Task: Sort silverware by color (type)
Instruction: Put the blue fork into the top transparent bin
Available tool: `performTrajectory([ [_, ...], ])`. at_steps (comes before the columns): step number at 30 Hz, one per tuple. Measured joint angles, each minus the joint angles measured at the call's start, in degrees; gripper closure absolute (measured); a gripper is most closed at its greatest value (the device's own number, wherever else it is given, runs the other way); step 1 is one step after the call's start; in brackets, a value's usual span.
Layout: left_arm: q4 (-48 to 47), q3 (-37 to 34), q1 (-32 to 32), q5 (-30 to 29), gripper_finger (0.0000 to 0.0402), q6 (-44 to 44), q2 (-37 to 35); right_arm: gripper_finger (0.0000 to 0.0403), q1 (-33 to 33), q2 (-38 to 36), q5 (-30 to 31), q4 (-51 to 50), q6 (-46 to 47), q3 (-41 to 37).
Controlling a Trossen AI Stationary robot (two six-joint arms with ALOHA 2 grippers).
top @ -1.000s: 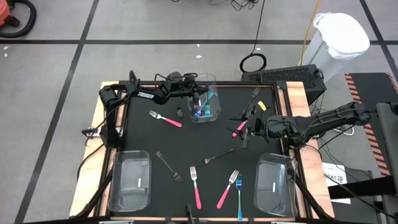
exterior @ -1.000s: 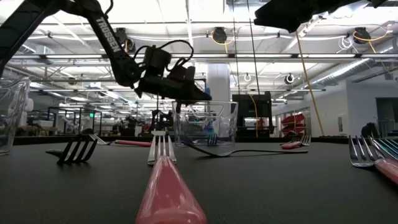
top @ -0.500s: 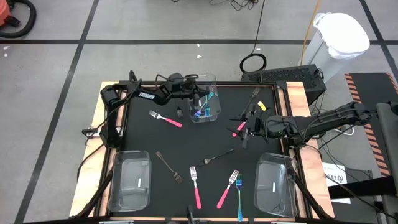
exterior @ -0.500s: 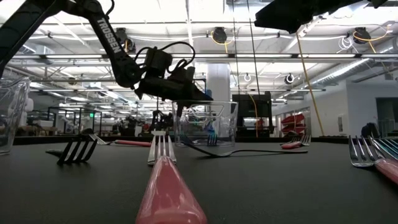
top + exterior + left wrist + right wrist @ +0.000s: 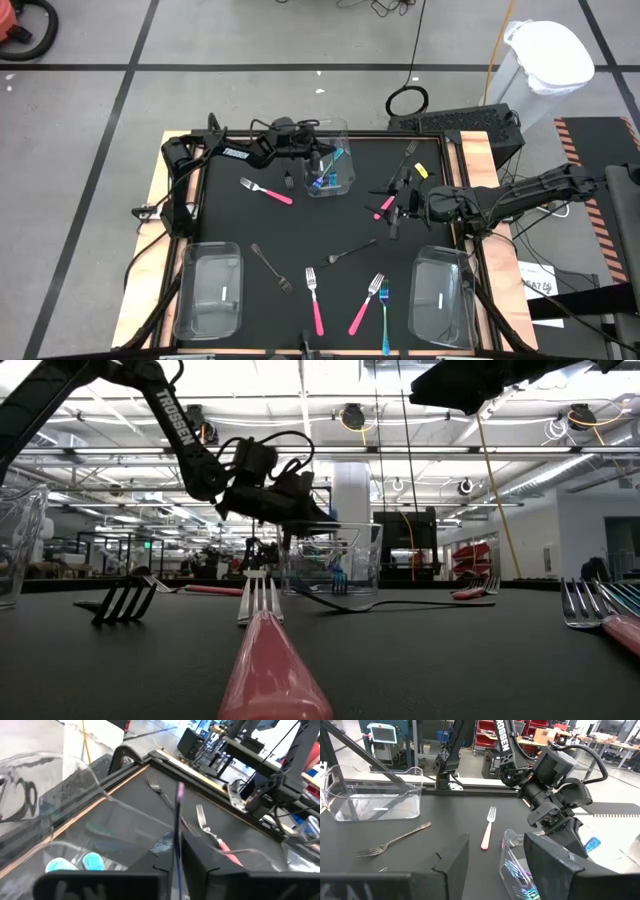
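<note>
My left gripper point(image 5: 316, 160) hangs over the clear bin point(image 5: 345, 127) at the table's far middle, shut on a thin blue utensil point(image 5: 178, 815) that I see edge-on. Teal-handled utensils point(image 5: 330, 180) lie in that bin and also show in the right wrist view point(image 5: 520, 867). My right gripper point(image 5: 392, 215) is open and empty at the table's right, beside a pink fork point(image 5: 384, 206). On the black mat lie another pink fork point(image 5: 266, 190), two dark forks point(image 5: 270, 266) point(image 5: 350, 250), and two pink forks point(image 5: 315, 300) point(image 5: 364, 302) and a teal fork point(image 5: 384, 312) near the front edge. My left gripper pinches the thin blue utensil between its two fingers point(image 5: 200, 865). The utensil's free end point(image 5: 180, 790) sticks out forward past the fingertips, clear of the table and above the bin. The fingers hide which part of it they are on.
Two clear rectangular bins stand at the near left point(image 5: 210, 290) and near right point(image 5: 440, 295). A dark fork point(image 5: 408, 152) and a small yellow item point(image 5: 421, 170) lie at the far right. The mat has a raised wooden border point(image 5: 470, 160). Cables run along the left edge.
</note>
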Motion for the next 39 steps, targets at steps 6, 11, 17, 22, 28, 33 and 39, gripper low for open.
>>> performTrajectory([
  [6, -0.8, 0.0, -0.1, -2.4, 0.0289, 1.2, 0.0, 0.0220, 0.0, 0.0, 0.0, -0.1, 0.0, 0.0],
  [11, -1.6, 0.0, 0.0, -4.7, 0.0250, 1.2, 0.0, 0.0220, 0.0, 0.0, 0.0, -1.0, 0.7, 0.0],
  [17, -2.5, 0.0, 0.0, -5.2, 0.0223, 1.3, 0.0, 0.0220, 0.0, 0.0, 0.0, -1.0, 0.7, 0.0],
  [22, -2.2, 0.0, 0.0, -5.3, 0.0213, 2.9, 0.0, 0.0220, 0.0, 0.0, 0.0, -1.0, 0.7, 0.0],
  [28, -1.9, 0.0, 0.0, -5.4, 0.0212, 4.6, 0.0, 0.0220, 0.0, 0.0, 0.0, -1.0, 0.7, 0.0],
  [33, -0.5, 0.0, -0.1, -5.4, 0.0212, 4.7, 0.0, 0.0220, 0.0, 0.0, 0.0, -1.0, 0.7, 0.0],
  [39, -0.4, 0.0, -1.0, -7.9, 0.0212, 7.8, -0.2, 0.0220, 0.0, 0.0, 0.0, -1.4, 0.7, 0.0],
])
